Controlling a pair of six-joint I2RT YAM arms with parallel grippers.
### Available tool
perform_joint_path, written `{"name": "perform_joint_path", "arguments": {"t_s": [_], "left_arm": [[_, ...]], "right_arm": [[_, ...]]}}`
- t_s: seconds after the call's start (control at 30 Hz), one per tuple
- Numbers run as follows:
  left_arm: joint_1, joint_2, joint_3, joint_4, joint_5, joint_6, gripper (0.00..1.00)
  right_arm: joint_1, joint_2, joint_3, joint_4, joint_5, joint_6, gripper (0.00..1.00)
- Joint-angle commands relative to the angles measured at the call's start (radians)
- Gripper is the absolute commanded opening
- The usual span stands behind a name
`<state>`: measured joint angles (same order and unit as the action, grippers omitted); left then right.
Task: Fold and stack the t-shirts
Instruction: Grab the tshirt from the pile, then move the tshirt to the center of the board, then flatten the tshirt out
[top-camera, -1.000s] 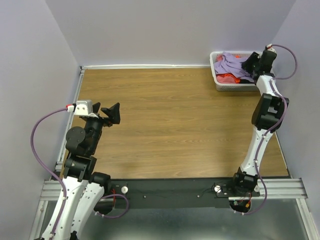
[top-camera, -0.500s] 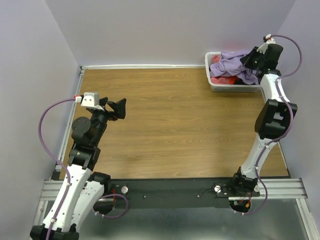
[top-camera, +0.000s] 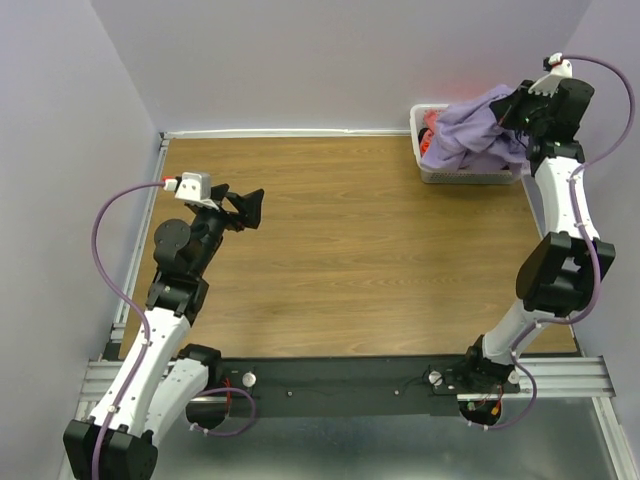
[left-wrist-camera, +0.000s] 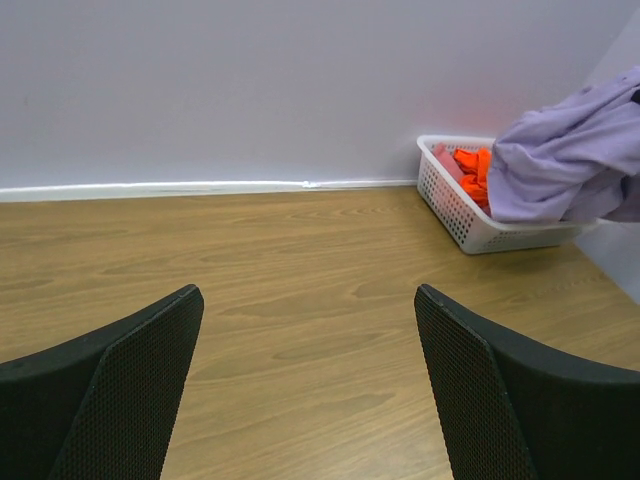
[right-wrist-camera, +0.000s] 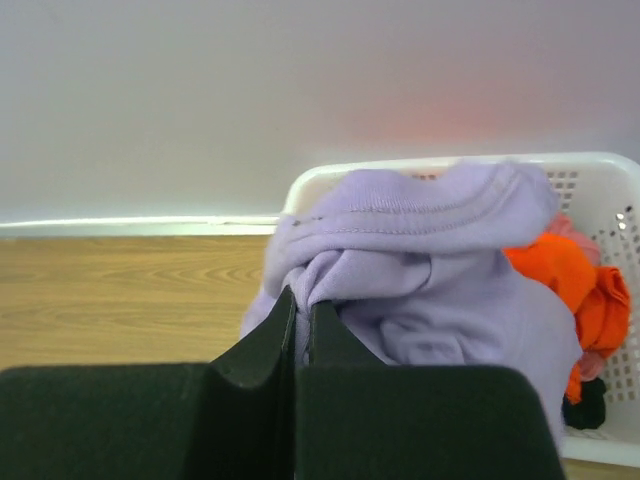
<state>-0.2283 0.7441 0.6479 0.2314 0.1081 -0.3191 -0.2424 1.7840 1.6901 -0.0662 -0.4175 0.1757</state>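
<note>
A lavender t-shirt (top-camera: 478, 130) hangs bunched over the white basket (top-camera: 467, 174) at the back right, raised above its rim. My right gripper (right-wrist-camera: 302, 305) is shut on a fold of that lavender t-shirt (right-wrist-camera: 420, 270). An orange t-shirt (right-wrist-camera: 580, 285) lies in the basket (right-wrist-camera: 610, 175) beside it, and it shows as the orange t-shirt (left-wrist-camera: 472, 166) in the left wrist view too. My left gripper (top-camera: 248, 208) hovers open over the table's left side with nothing between its fingers (left-wrist-camera: 470, 400).
The wooden table (top-camera: 340, 250) stretches between the arms. Lilac walls close the back and both sides, and the basket (left-wrist-camera: 470, 225) sits in the far right corner against them. A dark item (right-wrist-camera: 585, 405) lies low in the basket.
My right gripper closed on the lavender t-shirt and lifted it up over the basket. The left arm shifted slightly right, staying open.
</note>
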Motion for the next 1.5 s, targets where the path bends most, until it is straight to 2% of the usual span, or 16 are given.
{"name": "perform_joint_path", "arguments": {"t_s": [0.0, 0.17, 0.4, 0.57, 0.67, 0.8, 0.83, 0.9, 0.93, 1.0, 1.03, 1.07, 1.2, 1.33, 1.47], "left_arm": [[0.007, 0.014, 0.012, 0.063, 0.039, 0.014, 0.94], [0.009, 0.031, 0.018, 0.088, 0.039, 0.011, 0.94], [0.006, 0.052, 0.033, 0.100, 0.045, 0.002, 0.94], [0.007, 0.055, 0.044, 0.077, 0.030, 0.003, 0.94], [0.007, 0.051, 0.044, 0.063, 0.022, 0.003, 0.94], [0.007, 0.035, 0.032, 0.048, -0.001, 0.003, 0.94], [0.007, 0.034, 0.032, 0.036, -0.005, 0.003, 0.94], [0.007, 0.035, 0.036, 0.017, -0.025, 0.006, 0.94], [0.007, 0.035, 0.041, 0.002, -0.028, 0.011, 0.94], [0.007, 0.038, 0.041, -0.012, -0.042, 0.009, 0.94], [0.007, 0.038, 0.036, -0.015, -0.047, 0.009, 0.94], [0.007, 0.040, 0.033, -0.017, -0.051, 0.000, 0.94], [0.007, 0.078, 0.030, -0.047, -0.054, -0.020, 0.94], [0.007, 0.147, 0.019, -0.086, -0.042, -0.089, 0.94], [0.003, 0.199, -0.002, -0.101, -0.007, -0.167, 0.94]], "right_arm": [[0.005, -0.090, -0.038, -0.006, -0.141, 0.024, 0.00], [0.096, -0.162, -0.118, -0.029, -0.256, 0.044, 0.01], [0.317, -0.210, -0.118, -0.083, -0.244, 0.028, 0.00], [0.538, -0.181, -0.096, -0.080, -0.236, 0.057, 0.00], [0.684, -0.141, -0.144, -0.081, -0.202, 0.071, 0.02], [0.857, -0.080, -0.217, -0.083, -0.173, 0.094, 0.14], [0.889, -0.072, -0.234, -0.089, -0.187, 0.100, 0.26], [0.894, -0.069, -0.254, -0.090, -0.179, 0.125, 0.40], [0.896, -0.078, -0.266, -0.105, -0.147, 0.120, 0.71], [0.893, -0.106, -0.283, -0.139, -0.006, 0.059, 0.86], [0.891, -0.113, -0.287, -0.158, 0.043, 0.036, 0.88], [0.888, -0.120, -0.290, -0.185, 0.130, 0.016, 0.89], [0.833, -0.123, -0.340, -0.211, 0.209, -0.022, 0.89], [0.766, -0.069, -0.362, -0.216, 0.137, -0.010, 0.78], [0.762, 0.006, -0.314, -0.216, 0.077, -0.007, 0.67]]}}
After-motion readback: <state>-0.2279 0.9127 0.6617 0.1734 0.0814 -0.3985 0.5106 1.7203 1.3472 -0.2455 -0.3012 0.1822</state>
